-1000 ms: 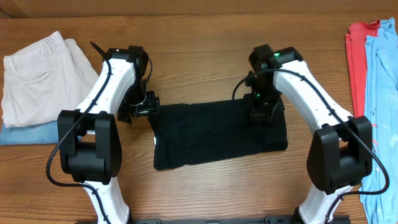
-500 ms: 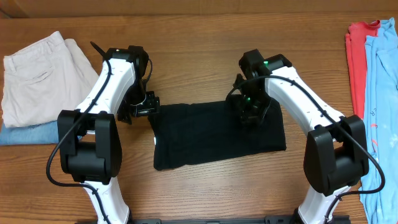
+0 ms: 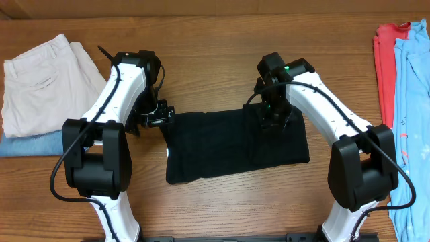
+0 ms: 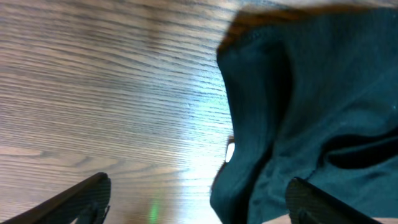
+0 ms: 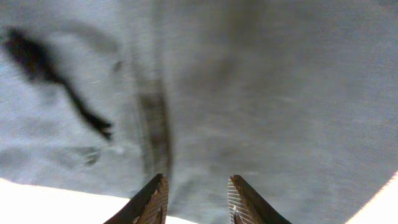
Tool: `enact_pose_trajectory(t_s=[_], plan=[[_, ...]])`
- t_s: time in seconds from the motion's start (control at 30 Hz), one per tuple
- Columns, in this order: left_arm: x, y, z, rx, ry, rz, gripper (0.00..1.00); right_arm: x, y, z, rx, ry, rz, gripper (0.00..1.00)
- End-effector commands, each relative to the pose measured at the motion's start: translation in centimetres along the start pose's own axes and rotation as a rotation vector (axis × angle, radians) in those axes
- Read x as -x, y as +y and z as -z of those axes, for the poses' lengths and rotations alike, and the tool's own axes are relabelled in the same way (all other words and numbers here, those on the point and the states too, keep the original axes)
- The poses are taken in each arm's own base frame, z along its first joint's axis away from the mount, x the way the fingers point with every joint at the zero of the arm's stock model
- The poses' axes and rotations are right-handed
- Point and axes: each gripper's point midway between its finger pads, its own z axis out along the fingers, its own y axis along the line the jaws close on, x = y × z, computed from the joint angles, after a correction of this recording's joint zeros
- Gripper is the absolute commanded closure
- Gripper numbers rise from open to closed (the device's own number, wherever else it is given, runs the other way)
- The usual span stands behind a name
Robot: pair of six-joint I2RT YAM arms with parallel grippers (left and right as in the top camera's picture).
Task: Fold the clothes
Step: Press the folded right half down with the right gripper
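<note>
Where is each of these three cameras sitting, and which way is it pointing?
Overhead: fixed above the table, looking straight down on the black shirt; left arm and right arm both show.
Left wrist: on the left arm, facing bare wood and the shirt's edge; the left fingers show, spread wide.
Right wrist: on the right arm, close over the shirt's fabric; the right fingers show.
Shared: all three see the black shirt.

White arm shells, bulky black joints
</note>
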Motion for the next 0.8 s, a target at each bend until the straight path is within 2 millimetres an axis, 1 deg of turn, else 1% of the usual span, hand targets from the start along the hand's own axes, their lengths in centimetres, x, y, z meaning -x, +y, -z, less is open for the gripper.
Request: enact_pose_trajectory(t_s=[0.0, 0.1, 0.17, 0.23, 0.27, 0.37, 0.43, 0.47, 0.53, 0.57, 0.67, 0.77], plan=[[-0.8, -1.3, 0.7, -0.091, 0.010, -0.015, 0.06, 0.4, -3.2, 0.8, -0.133, -0.042, -0.116, 0.65], [-0.9, -1.8, 0.2, -0.122, 0.022, -0.018, 0.05, 0.9, -3.7, 2.2, -0.120, -0.095, -0.137, 0.63], [-1.0, -1.8, -0.1, -0.121, 0.025, -0.018, 0.05, 0.9, -3.6, 2.6, -0.104, -0.102, -0.095, 0.63], [-1.2, -1.9, -0.5, -0.132, 0.033, -0.017, 0.05, 0.8, -2.8, 2.5, -0.058, -0.091, -0.017, 0.62], [-1.2, -2.1, -0.7, -0.142, 0.037, -0.017, 0.05, 0.7, -2.2, 2.3, -0.029, -0.086, 0.013, 0.60], [-1.2, -2.3, -0.8, -0.156, 0.034, -0.018, 0.06, 0.1, -0.5, 2.2, 0.040, -0.062, 0.069, 0.57], [-1.1, -2.5, -0.7, -0.166, 0.031, -0.019, 0.06, -0.5, 0.2, 2.1, 0.041, -0.038, 0.086, 0.54], [-1.1, -2.7, -0.7, -0.174, 0.031, -0.019, 0.05, -0.9, 0.7, 2.0, 0.042, -0.026, 0.098, 0.50], [-1.0, -2.7, -0.7, -0.178, 0.028, -0.019, 0.06, -1.3, 1.6, 1.9, 0.038, -0.011, 0.110, 0.46], [-0.9, -2.8, -0.7, -0.178, 0.026, -0.020, 0.06, -1.5, 2.0, 1.8, 0.033, -0.009, 0.111, 0.46], [-0.9, -2.8, -0.7, -0.179, 0.025, -0.020, 0.05, -1.5, 2.1, 1.4, -0.001, -0.012, 0.082, 0.43], [-0.9, -2.8, -0.7, -0.178, 0.026, -0.020, 0.05, -1.5, 2.3, 0.5, 0.002, -0.015, 0.068, 0.43]])
